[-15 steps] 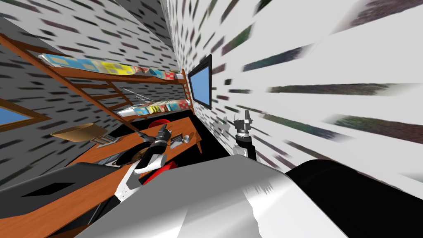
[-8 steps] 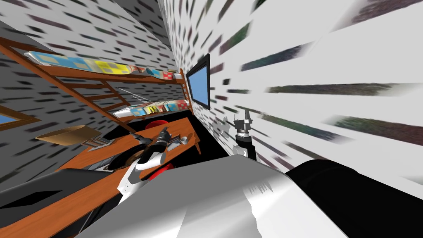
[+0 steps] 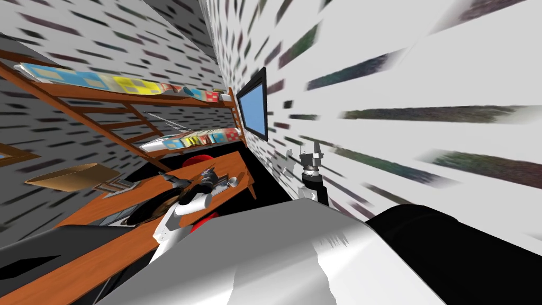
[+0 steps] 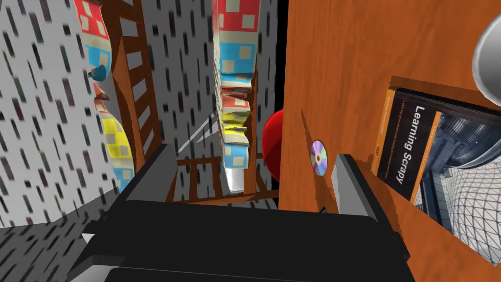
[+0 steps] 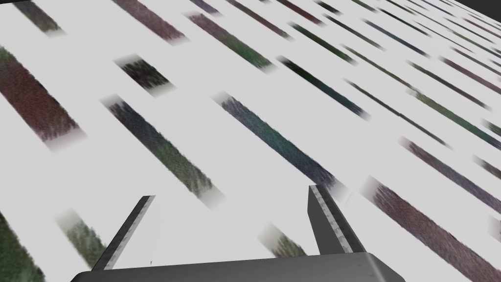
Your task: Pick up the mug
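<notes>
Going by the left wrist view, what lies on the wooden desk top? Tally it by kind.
book: 1
disc: 1
mug, grey, cut off at the picture's edge: 1
Total: 3

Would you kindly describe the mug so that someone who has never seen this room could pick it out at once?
Find the long orange-brown wooden desk. Near its far end lies a dark book titled Learning Scrapy; the mug sits next to it, on the side away from the small shiny disc. It is the only rounded, plain pale grey thing there, while its neighbours are flat.
</notes>
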### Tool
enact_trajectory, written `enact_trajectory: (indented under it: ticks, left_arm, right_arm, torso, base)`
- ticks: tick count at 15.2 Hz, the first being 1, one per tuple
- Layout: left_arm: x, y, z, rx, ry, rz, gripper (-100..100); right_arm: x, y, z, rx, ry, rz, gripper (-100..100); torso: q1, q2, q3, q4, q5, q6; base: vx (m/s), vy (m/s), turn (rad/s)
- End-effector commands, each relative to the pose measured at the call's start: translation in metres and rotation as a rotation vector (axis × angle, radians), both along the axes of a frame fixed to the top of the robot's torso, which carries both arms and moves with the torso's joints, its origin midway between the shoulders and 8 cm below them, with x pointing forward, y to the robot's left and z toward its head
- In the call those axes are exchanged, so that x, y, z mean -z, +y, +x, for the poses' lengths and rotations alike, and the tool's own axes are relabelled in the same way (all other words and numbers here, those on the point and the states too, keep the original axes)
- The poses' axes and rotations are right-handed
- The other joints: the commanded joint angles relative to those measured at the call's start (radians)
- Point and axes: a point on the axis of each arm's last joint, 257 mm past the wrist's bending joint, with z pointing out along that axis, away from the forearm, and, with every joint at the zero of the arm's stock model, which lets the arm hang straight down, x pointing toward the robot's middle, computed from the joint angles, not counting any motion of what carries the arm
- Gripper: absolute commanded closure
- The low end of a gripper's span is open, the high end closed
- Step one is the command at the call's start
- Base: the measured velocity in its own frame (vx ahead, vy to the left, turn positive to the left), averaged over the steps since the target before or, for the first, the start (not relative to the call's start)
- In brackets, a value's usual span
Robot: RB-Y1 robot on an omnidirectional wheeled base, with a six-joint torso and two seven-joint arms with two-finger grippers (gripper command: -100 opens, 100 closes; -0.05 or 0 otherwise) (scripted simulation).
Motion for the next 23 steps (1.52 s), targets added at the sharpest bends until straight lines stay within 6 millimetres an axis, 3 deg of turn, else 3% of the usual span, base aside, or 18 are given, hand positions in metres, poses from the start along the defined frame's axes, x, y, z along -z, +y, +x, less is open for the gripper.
enact_trajectory:
  ticks: [1,12,23]
  left_arm:
    - [0.015,0.01,-0.002,-0.023,0.05,-0.031,-100]
    - [0.088,0.043,-0.019,-0.144,0.276,-0.2,-100]
    - [0.143,0.053,-0.049,-0.246,0.488,-0.343,-100]
  right_arm:
    - [0.0,0.0,0.0,0.0,0.0,0.0,0]
    - [0.0,0.0,0.0,0.0,0.0,0.0,0]
    - [0.0,0.0,0.0,0.0,0.0,0.0,0]
  torso:
    - [0.0,0.0,0.0,0.0,0.0,0.0]
    - [0.0,0.0,0.0,0.0,0.0,0.0]
    - [0.0,0.0,0.0,0.0,0.0,0.0]
  base:
    - [0.03,-0.049,-0.02]
    - [0.035,-0.039,-0.016]
    - [0.035,-0.035,-0.012]
